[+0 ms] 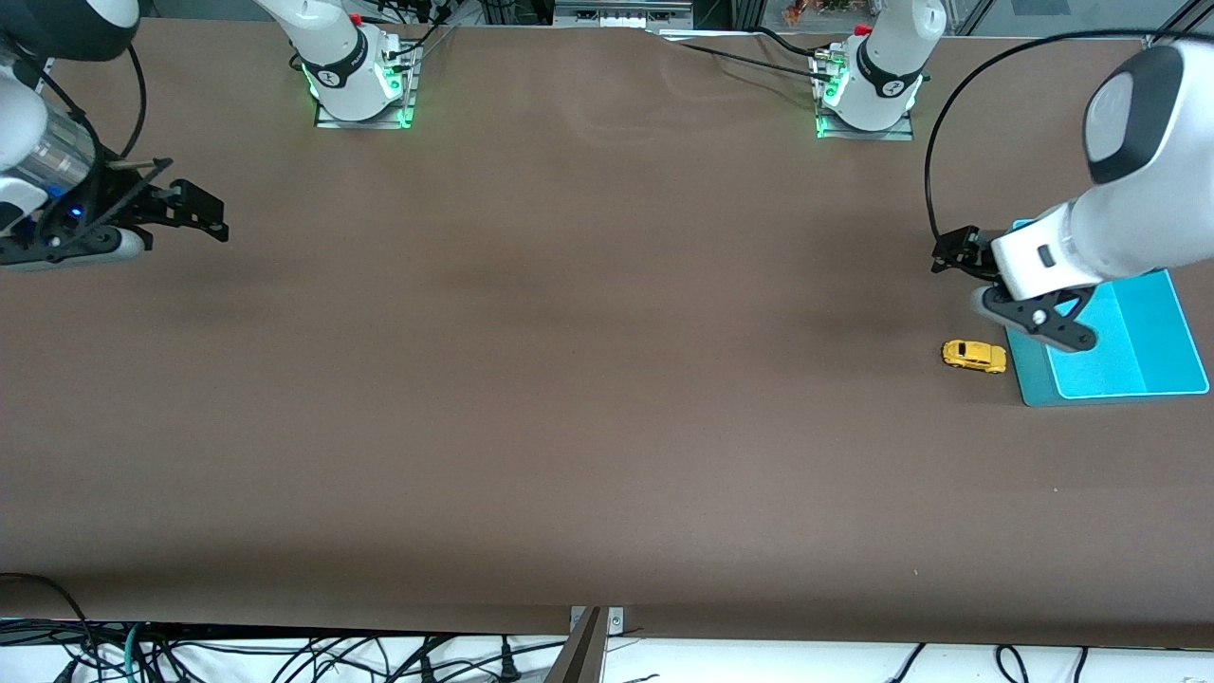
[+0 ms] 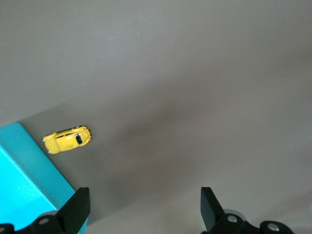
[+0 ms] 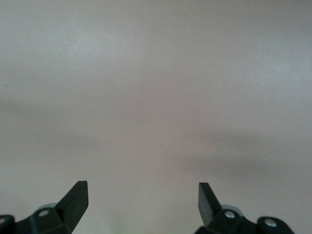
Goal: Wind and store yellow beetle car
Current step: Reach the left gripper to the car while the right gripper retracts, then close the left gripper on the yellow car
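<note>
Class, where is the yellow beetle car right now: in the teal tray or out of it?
Out. The yellow beetle car stands on its wheels on the bare table, just beside the teal tray edge, not touching it.

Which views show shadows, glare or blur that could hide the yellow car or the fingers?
Front view: even light, soft arm shadows on the brown table, yellow beetle car sharp beside the teal tray. Left wrist view: car slightly soft, a broad shadow band across the table, fingers dark but distinct. Right wrist view: pale, washed-out table, faint shadows, fingers clear.

No text, label, brand or number can be read on anything here.
</note>
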You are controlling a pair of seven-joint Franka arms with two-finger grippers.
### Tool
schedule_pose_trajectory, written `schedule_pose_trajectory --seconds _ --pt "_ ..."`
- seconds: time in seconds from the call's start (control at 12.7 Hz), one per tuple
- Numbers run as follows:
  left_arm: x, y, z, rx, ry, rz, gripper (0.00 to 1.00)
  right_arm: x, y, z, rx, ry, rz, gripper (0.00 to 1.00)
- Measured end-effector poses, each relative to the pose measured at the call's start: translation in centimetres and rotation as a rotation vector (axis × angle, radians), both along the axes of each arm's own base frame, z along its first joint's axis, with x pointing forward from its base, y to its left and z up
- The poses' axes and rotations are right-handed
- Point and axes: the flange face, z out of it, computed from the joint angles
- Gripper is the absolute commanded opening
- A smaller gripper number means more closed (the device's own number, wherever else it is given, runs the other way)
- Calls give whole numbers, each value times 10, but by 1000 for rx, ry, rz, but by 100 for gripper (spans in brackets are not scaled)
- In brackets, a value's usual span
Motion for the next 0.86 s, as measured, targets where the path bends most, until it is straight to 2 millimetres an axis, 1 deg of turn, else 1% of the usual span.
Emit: schedule_pose_trajectory --seconds 0.08,0.16,0.24,0.39,0.47,0.63,0.71,0.79,0.86 --pt "5 1 -15 -20 5 -80 100 0 -7 7 0 -3 -11 100" --pt "10 8 -30 -45 0 -167 100 0 -15 11 1 -5 -23 100" --pt "15 22 -49 -67 -10 -253 100 0 -20 12 1 -3 -31 100" --pt "20 58 -96 -82 -53 -468 100 1 -22 11 2 0 -34 100" --pt "18 70 -122 -79 -80 -581 100 1 -23 10 2 3 -35 100" --pt "8 76 -171 -52 -90 -776 100 2 -24 9 2 6 -37 100" --pt "4 80 -190 -45 -79 -852 100 2 -24 8 2 6 -37 100" --pt "3 88 -204 -50 -74 -923 100 2 -24 9 2 6 -37 100" --pt "4 99 -213 -59 -78 -993 100 2 -24 9 2 5 -37 100"
